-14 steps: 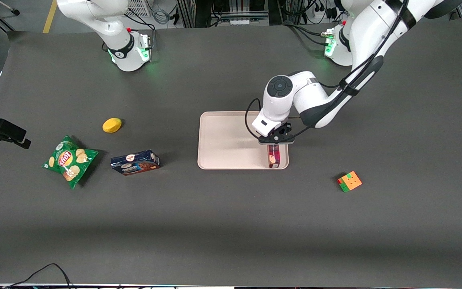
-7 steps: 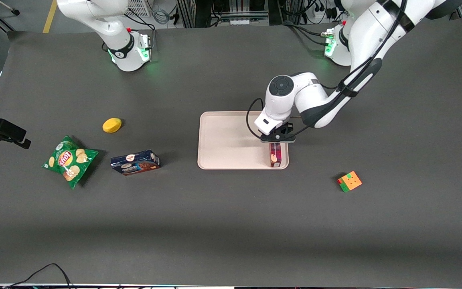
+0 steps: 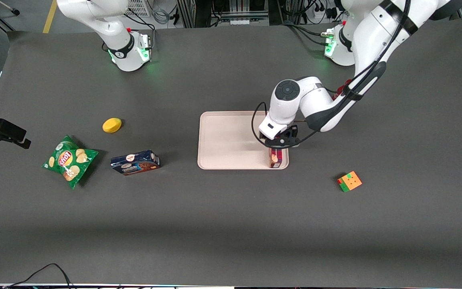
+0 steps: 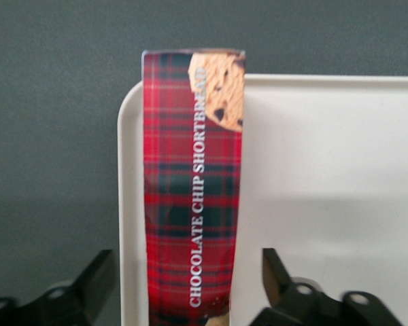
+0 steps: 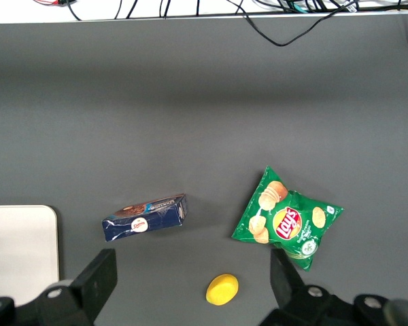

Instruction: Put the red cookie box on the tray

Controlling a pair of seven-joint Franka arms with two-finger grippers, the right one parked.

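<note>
The red cookie box (image 4: 192, 190) looks like glossy printed card; the tray (image 4: 326, 204) is smooth matt plastic; the pincer (image 4: 190, 288) is black plastic above it.

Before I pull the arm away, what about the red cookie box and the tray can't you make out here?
- Red cookie box, front view: the end farther from the camera is covered by the open end effector.
- Box, left wrist view: one end cut off by the frame edge.
- Tray, left wrist view: only one corner in frame.
- Tray, front view: the wrist hides part of the rim.
</note>
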